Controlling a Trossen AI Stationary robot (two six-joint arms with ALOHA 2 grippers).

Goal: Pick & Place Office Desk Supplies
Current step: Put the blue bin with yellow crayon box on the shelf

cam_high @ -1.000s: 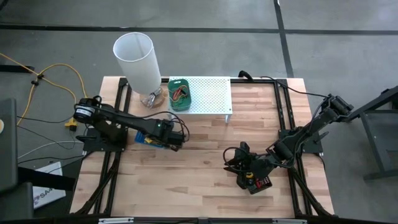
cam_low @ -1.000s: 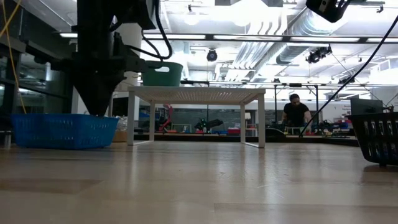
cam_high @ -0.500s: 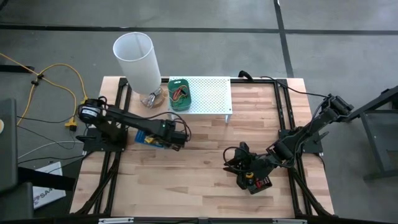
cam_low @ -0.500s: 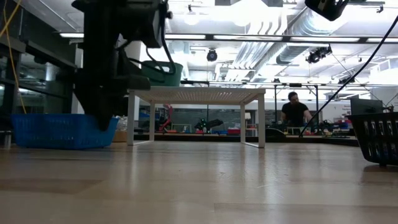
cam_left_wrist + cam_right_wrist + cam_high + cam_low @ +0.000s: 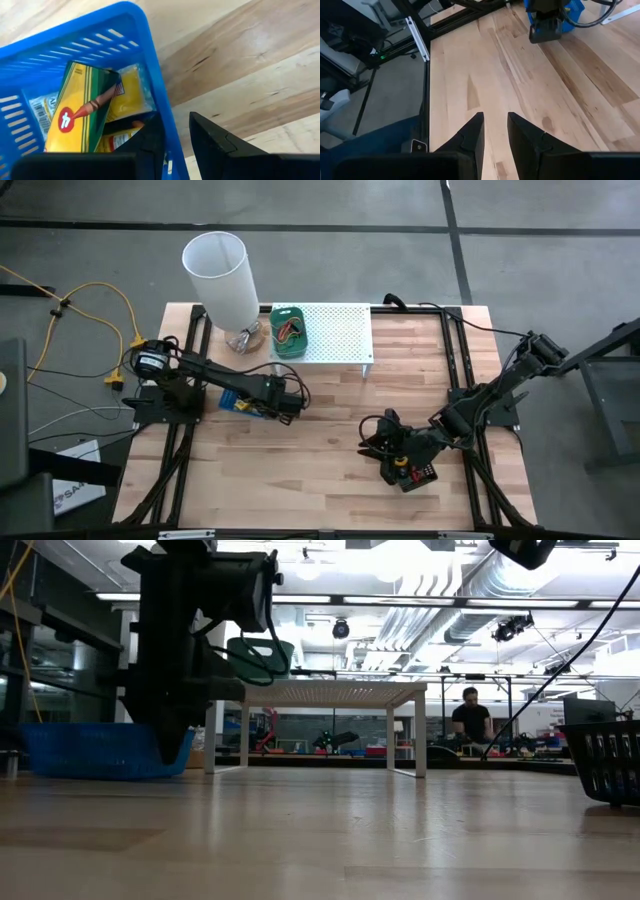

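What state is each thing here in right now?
left gripper: fingers slightly apart around wall of blue tray
blue tray: on table, holding crayon box
right gripper: fingers slightly apart, empty
green tray: on white shelf, holding coloured wires
black tray: on table, partly under right arm

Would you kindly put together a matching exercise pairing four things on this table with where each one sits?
Things:
1. green tray
2. blue basket
3. black basket
4. white lamp

Places:
A. under the right gripper, near the table's right side
B. at the table's back left corner
C. on the white shelf
D. its rim between the left gripper's fingers

Pairs: 1-C, 2-D, 3-A, 4-B
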